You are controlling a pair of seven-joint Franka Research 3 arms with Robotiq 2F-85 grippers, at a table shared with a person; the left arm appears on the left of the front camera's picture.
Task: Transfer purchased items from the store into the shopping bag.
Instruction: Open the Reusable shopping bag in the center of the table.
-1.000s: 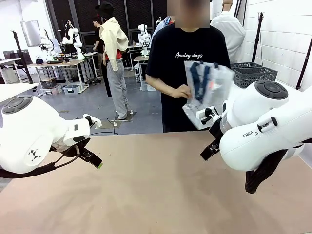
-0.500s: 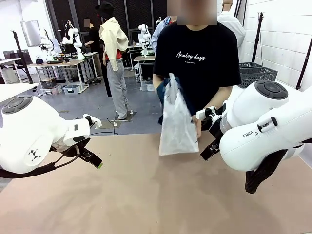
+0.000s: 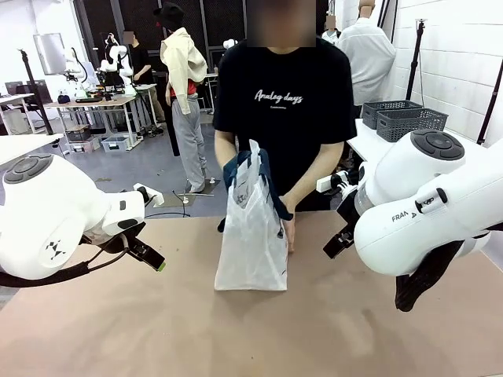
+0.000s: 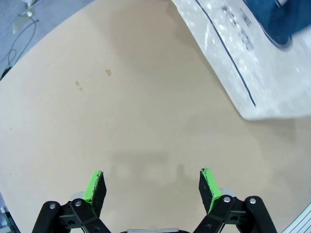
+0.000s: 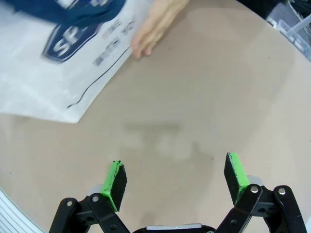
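Note:
A person across the table holds the shopping bag (image 3: 251, 239) upright on the tabletop, one hand at its dark navy handles, the other low at its side. The bag is translucent white; its navy logo and lettering show in the right wrist view (image 5: 53, 68), where a hand (image 5: 155, 24) rests against its side. In the left wrist view the bag (image 4: 243, 58) lies at the upper right. My left gripper (image 3: 153, 259) (image 4: 152, 180) hovers open over bare table, left of the bag. My right gripper (image 3: 334, 245) (image 5: 175, 171) hovers open to the bag's right. The purchased items are out of view.
The tan table (image 3: 236, 330) spreads bare in front of the bag. Two dark grey lattice baskets (image 3: 409, 118) stand on a white table at the back right. Other people and work tables are in the room behind.
The person has brought the bag down from chest height at the right and set it on the table, shifting left toward the middle. Neither arm has moved.

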